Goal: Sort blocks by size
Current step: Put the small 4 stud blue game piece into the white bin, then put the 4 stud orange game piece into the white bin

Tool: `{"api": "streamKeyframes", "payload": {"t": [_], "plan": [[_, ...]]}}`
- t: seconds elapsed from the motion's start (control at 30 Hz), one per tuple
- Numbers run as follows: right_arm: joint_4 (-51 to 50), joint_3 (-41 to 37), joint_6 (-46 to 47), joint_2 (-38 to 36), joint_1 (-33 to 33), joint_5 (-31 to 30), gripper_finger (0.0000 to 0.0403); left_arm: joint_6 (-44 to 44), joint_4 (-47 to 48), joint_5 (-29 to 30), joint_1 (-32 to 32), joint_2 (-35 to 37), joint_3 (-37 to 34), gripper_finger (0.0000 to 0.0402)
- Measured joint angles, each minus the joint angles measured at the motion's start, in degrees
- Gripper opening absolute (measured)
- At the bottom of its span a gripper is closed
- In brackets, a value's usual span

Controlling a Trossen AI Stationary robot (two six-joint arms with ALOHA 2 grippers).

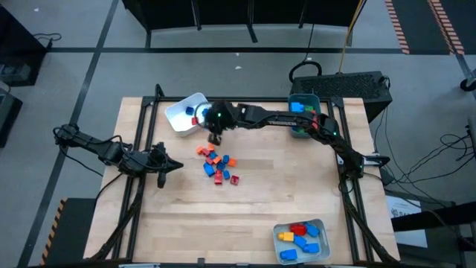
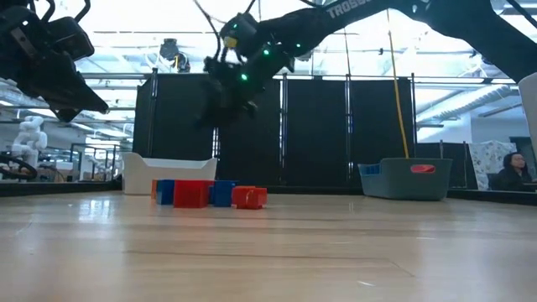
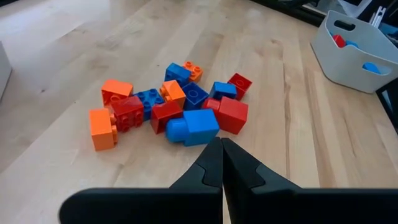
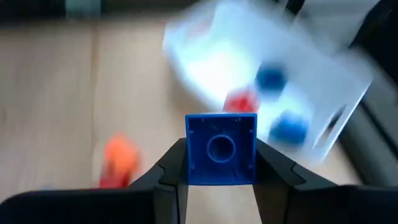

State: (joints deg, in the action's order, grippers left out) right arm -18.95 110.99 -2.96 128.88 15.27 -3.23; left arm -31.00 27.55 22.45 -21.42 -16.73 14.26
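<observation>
Nearest the front edge of the wooden table (image 1: 186, 223) sits a pale grey plastic tray (image 1: 321, 227) holding larger red, blue and yellow studded bricks (image 1: 299, 237). Further in, around the table's middle, lies the unsorted heap of small red, blue and orange plastic bricks (image 1: 217, 165), touching one another in a loose cluster. To its left the left gripper (image 1: 175, 165) waits well above the wood, its fingers pressed together and holding nothing, pointed toward the heap.

Beyond the heap, the right gripper (image 4: 221, 163) hangs raised over the table, beside the white plastic tray (image 1: 178, 113) at the far left corner. Its fingers pinch a small square blue plastic brick (image 4: 221, 149) by two opposite sides, hollow underside facing the wrist camera. The white tray already holds a few small blue and red pieces (image 1: 195, 112). A teal plastic bin (image 1: 305, 100) with blue and red bricks stands at the far right.

The step in hand looks like carrying the blue brick to the white tray. The grip covers only the brick's smooth side walls, so a quick swing could let it twist or slide free and fall short onto the wood or back among the heap. Releasing from too high could bounce it off the tray's rim or wall. A low approach risks the fingers nudging the light tray out of place.
</observation>
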Motion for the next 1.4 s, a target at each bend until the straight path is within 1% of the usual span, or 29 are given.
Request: {"api": "streamKeyframes", "payload": {"t": [0.1,0.2,0.47,0.57,0.63,0.73,0.83,0.93,1.07,1.1,1.13,1.23,1.3,1.37,1.4], "plan": [[10.56,0.1,2.84,0.41,1.2,-1.34,0.0106,-0.02,0.0,0.14,0.02,-0.01,0.0,0.0002],[14.99,0.11,5.93,1.31,2.57,-3.98,0.0106,-0.07,0.0,0.14,0.02,-0.01,0.0,0.0002],[15.05,0.06,12.09,2.56,5.57,-4.34,0.0106,-0.1,-0.02,0.76,-0.01,-0.02,0.02,0.0002],[16.56,0.03,13.25,3.67,5.83,-3.41,0.0106,-0.11,-0.02,1.12,0.02,-0.02,0.02,0.0002],[19.31,0.25,13.96,5.1,5.78,-2.51,0.0106,-0.13,-0.04,1.38,0.01,-0.05,0.04,0.0002],[19.36,2.41,14.75,7.51,5.76,-2.14,0.0106,-0.15,-0.14,1.71,0.02,-0.02,0.07,0.0002],[18.32,6.45,15.59,11.34,5.74,0.95,0.0106,-0.15,-0.02,1.84,0.02,-0.04,0.07,0.0002],[14.99,11.84,16.02,15.06,5.65,1.75,0.0106,-0.15,0.02,1.84,0.02,-0.04,0.07,0.0002],[7.77,18.55,15.94,18.21,5.57,1.62,0.0106,-0.15,0.24,1.82,0.02,-0.04,0.07,0.0002],[6.51,19.6,15.79,18.54,5.56,1.64,0.0113,-0.16,0.23,1.82,0.02,-0.02,0.07,0.0002],[5.71,20.09,15.4,18.76,5.46,1.62,0.013,-0.15,0.22,1.82,0.02,-0.02,0.07,0.0002],[5.38,20.15,12.27,18.91,5.07,1.1,0.0205,-0.14,0.44,1.81,0.02,-0.02,0.07,0.0002],[5.51,20.16,11.69,18.91,4.69,-0.59,0.0253,-0.13,0.46,1.8,0.01,-0.02,0.07,0.0002],[5.59,20.21,11.63,18.91,4.43,-2.29,0.0283,-0.13,0.44,1.8,0.02,-0.02,0.07,0.0002],[5.57,20.21,11.75,18.91,4.37,-2.51,0.029,-0.13,0.46,1.8,0.02,-0.02,0.07,0.0002]]}}
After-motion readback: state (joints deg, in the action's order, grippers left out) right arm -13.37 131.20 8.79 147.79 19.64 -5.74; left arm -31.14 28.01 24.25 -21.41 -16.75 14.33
